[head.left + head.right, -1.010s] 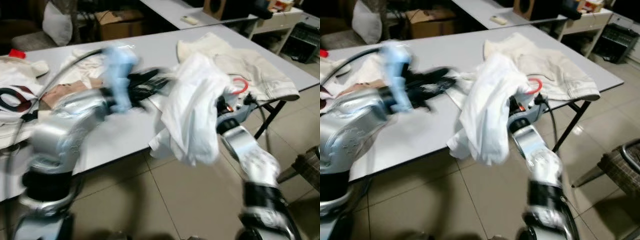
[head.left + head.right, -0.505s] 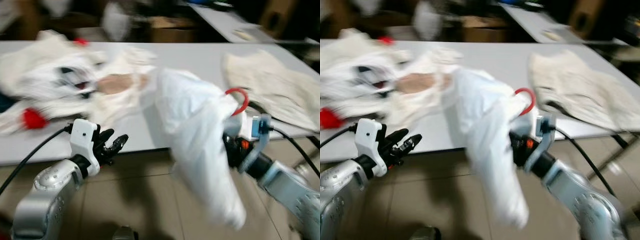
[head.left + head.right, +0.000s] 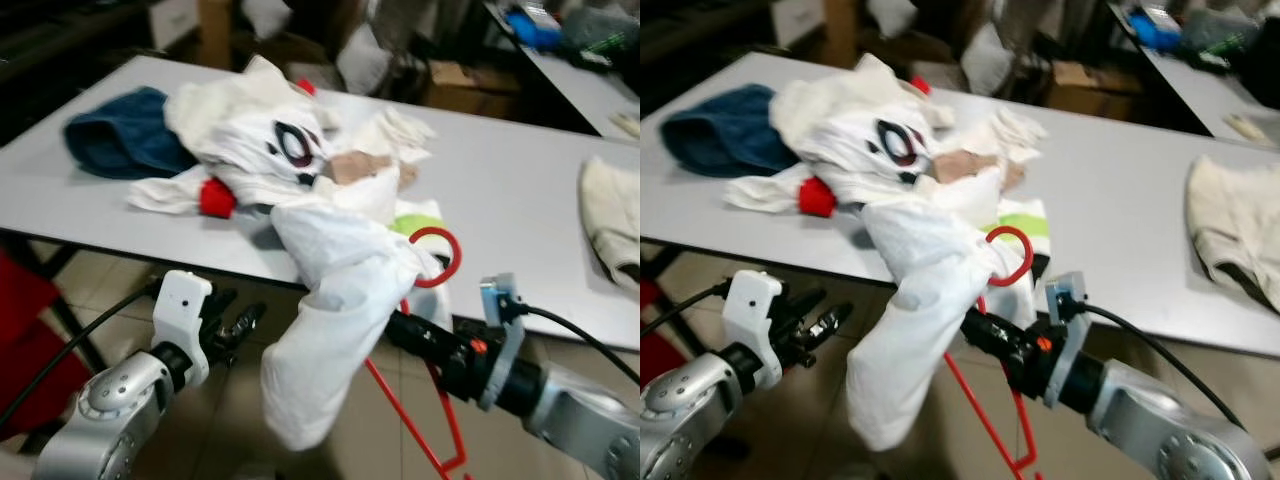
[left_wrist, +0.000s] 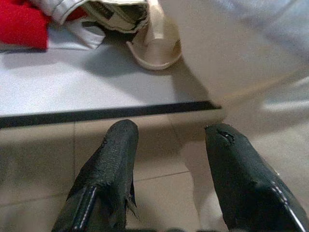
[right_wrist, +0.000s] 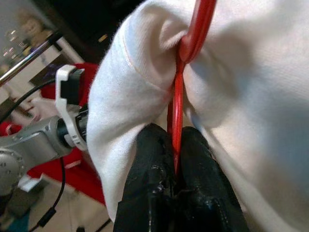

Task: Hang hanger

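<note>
Item: red hanger, carrying a white garment; held clear of the counter, just off its near edge, hook uppermost and level with that edge; the lower frame trails toward the floor.

Right gripper: jaws closed on the hanger's neck, white cloth bunched around them.

Left gripper: jaws apart, holding nothing; hovers below the counter's near edge, beside the hanging garment and apart from it.

On the counter: a heap of pale clothes toward the far left corner; a blue garment at the left edge; another pale garment at the right edge.

Step in hand, as judged: carrying the loaded hanger away from the counter; hanging not yet done; a metal rail visible.

Next move calls for: reaching the rail; keeping the hook upright and free of cloth; lifting it over the rail before the jaws release.
</note>
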Available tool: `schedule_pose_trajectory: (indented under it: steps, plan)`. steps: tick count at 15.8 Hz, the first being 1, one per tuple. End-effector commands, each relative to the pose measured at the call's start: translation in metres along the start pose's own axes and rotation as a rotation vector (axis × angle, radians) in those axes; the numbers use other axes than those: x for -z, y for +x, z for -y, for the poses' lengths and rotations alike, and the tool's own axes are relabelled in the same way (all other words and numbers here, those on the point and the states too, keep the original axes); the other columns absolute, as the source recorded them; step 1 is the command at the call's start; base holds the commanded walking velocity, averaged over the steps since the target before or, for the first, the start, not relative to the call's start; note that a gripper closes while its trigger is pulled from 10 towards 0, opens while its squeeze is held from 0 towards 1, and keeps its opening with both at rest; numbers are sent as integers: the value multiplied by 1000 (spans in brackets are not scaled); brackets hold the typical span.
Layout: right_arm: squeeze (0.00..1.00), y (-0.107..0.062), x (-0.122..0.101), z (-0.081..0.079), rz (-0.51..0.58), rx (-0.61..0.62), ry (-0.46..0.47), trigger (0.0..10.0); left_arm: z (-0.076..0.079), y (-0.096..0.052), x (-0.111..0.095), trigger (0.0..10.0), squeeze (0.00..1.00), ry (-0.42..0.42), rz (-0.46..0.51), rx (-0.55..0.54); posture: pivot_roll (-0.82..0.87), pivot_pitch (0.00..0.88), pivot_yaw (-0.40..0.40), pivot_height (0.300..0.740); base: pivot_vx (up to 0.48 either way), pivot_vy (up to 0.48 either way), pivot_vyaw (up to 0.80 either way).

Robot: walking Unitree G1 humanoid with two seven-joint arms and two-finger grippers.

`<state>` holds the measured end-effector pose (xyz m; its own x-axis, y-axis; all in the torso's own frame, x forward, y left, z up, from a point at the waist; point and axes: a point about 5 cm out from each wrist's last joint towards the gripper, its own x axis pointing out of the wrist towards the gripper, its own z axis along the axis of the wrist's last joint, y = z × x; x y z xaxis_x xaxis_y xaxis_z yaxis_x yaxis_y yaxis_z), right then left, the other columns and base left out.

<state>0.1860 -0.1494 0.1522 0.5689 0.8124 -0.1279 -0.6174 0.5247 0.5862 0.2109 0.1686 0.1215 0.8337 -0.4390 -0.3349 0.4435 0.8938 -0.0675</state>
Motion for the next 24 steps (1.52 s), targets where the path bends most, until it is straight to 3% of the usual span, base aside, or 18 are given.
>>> schedule_pose_trajectory:
  steps: [1,2,3,5,8,10,12,16,21,24]
  plan:
    - [0,-6,-5,0,20,10,-34,10000,10,6,-4,10000,0,-22,13,68,-28,0,-47,740,0,0,800]
    - [0,-6,-5,2,22,15,-35,10000,11,7,-6,10000,0,-3,27,90,-25,0,-56,740,0,0,800]
    - [0,-5,-4,4,29,29,-33,10000,9,6,-6,10000,0,96,28,76,-37,0,-45,740,0,0,800]
    - [0,-8,-3,-1,26,8,-35,10000,-2,6,-7,10000,0,39,43,-25,-43,0,-38,740,0,0,800]
    - [0,-19,0,-3,57,-9,-34,10000,-2,0,3,10000,0,-56,-64,31,-34,0,-34,740,0,0,800]
    - [0,-21,0,-2,72,-25,-40,10000,0,2,2,10000,0,-48,-51,69,-34,0,-33,740,0,0,800]
    - [0,-27,1,0,126,-34,-7,10000,8,2,-5,10000,0,-6,48,110,-37,0,-33,740,0,0,800]
    - [0,-33,4,4,160,-56,-14,10000,-9,6,-13,10000,0,29,91,13,-35,0,-31,740,0,0,800]
    - [0,-31,4,7,205,-59,-30,10000,-6,-2,-17,10000,0,42,142,59,-12,0,-35,740,0,0,800]
    - [0,-21,1,17,218,-11,-81,10000,-17,-5,-24,10000,0,80,148,42,-10,0,-36,740,0,0,800]
